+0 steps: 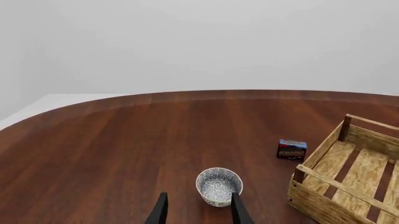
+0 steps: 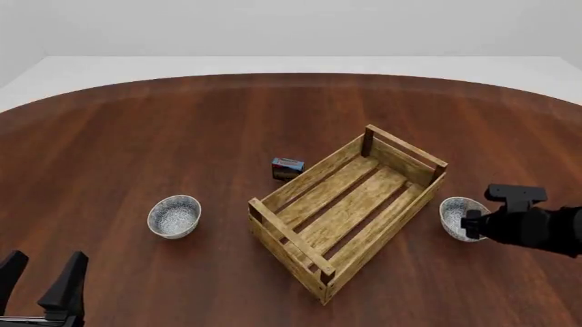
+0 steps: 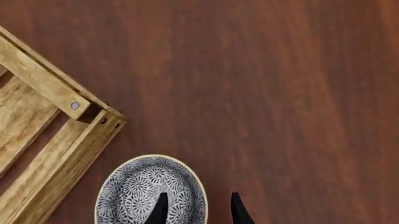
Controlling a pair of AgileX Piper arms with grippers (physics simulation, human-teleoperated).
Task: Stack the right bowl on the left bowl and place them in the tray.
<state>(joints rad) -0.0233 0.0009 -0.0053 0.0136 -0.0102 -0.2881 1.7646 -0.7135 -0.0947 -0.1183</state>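
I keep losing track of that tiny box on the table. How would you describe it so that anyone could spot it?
Find the big slatted wooden crate in the middle of the brown table. Just off its far left side stands the little box, blue with a red band. It is the only coloured, square-edged thing; the two bowls are round and pale.

Left gripper low at the front view's near-left corner, fingers parted and pointing forward, nothing between them; right gripper reaching in from the right edge, arm dark and nearly level, wrist turned downward; fingers parted in its wrist view, one fingertip over a rim, one outside.
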